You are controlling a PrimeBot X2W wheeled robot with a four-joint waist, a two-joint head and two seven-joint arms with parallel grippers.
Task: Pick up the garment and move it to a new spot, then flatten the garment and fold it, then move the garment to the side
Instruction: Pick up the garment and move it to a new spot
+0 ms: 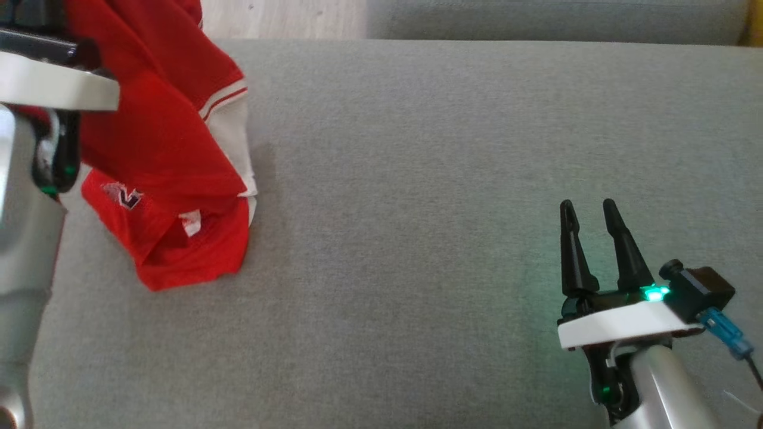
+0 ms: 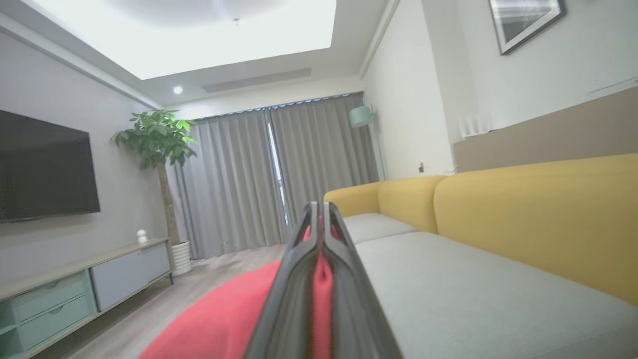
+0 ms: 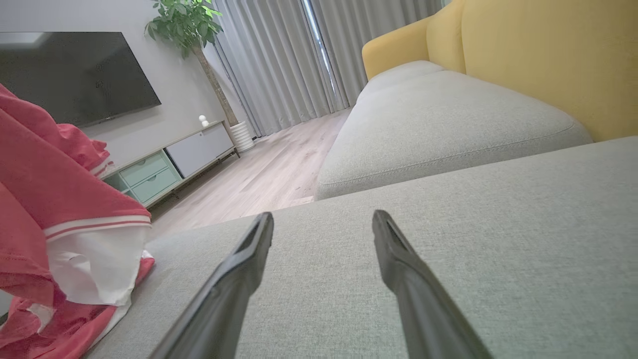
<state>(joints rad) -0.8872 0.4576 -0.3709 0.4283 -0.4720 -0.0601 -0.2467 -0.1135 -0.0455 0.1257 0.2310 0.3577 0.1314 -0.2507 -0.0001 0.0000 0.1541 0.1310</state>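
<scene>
- Head view: grey seat (image 1: pixel 417 179) spans the frame, w/ a strip of wood floor (image 1: pixel 280 18) at the top.
- Garment (image 1: pixel 167 137), red w/ white trim, is at far left. Its upper part is raised beside the L arm (image 1: pixel 30 238); its lower end is bunched & touching the seat.
- R gripper (image 1: pixel 588 204) is at lower right, well apart from the garment. Fingers spread, nothing btwn them, green light on at their base.
- L wrist view: L gripper (image 2: pixel 319 212) has its fingers pressed tight together, w/ red cloth pinched btwn them. More of the garment spreads below & left of them.
- Bkgd there: TV (image 2: pixel 45 169), plant (image 2: pixel 154 139) & low cabinet (image 2: pixel 75 294) at left, grey curtains (image 2: pixel 279 169) in the middle, yellow sofa back (image 2: pixel 538 214) at right above the seat.
- R wrist view: R gripper's fingers are wide apart & empty, low over the seat.
- Garment is at this view's left edge: red folds draped, a white panel w/ striped trim hanging, bottom folds lying on the seat.
</scene>
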